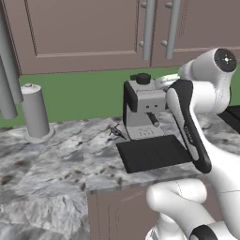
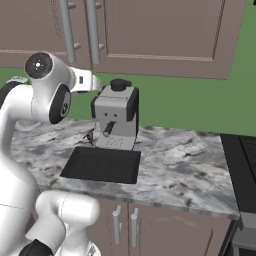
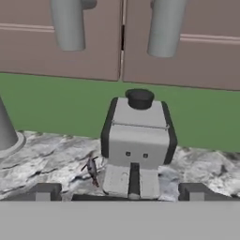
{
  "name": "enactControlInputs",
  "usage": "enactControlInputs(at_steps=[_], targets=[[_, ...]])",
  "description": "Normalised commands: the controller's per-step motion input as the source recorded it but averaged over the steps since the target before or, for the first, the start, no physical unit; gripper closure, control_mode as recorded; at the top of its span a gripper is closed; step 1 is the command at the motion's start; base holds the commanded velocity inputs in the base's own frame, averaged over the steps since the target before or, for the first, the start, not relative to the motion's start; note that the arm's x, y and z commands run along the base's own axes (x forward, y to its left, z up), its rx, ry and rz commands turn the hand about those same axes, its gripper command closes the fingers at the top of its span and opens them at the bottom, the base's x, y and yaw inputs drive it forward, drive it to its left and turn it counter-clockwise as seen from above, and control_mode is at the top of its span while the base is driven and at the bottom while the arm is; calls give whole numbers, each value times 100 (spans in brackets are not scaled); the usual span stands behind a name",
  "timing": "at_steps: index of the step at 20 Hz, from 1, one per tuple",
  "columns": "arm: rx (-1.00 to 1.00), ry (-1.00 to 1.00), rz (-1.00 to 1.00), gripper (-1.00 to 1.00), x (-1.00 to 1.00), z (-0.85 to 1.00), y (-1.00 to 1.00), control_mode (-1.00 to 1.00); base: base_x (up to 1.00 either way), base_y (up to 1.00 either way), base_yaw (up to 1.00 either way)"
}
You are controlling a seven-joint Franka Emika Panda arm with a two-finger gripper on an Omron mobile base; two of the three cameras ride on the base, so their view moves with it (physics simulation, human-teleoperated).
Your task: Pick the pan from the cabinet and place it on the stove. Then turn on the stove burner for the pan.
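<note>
The cabinet [image 1: 84, 33] hangs above the counter with both panelled doors shut; its two grey bar handles [image 3: 68, 23] stand side by side near the top of the hand view, and also show in the right base view [image 2: 67, 30]. The pan is hidden. A black edge of the stove [image 2: 242, 170] lies at the far right of the counter, seen too in the left base view [image 1: 233, 117]; no stove burner can be made out. My gripper [image 3: 119, 193] is open, its two dark fingertips [image 3: 44, 191] wide apart with nothing between them, facing the cabinet's handles from above the counter.
A grey-and-black coffee machine [image 1: 143, 110] with a light grey drip tray [image 2: 102, 165] stands on the marble counter [image 1: 51, 159] right below the handles. A grey cylinder [image 1: 35, 112] stands at the left. A low cabinet [image 2: 150, 225] sits under the counter.
</note>
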Motion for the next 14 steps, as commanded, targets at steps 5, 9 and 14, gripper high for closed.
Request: enactControlInputs(at_steps=[5,9,14], targets=[[0,-25,0,-100,-1,36,0,-100,0,0,0],[0,-32,0,-100,-3,30,0,-100,0,0,0],[3,-28,0,-100,-5,35,-14,-100,0,0,0]])
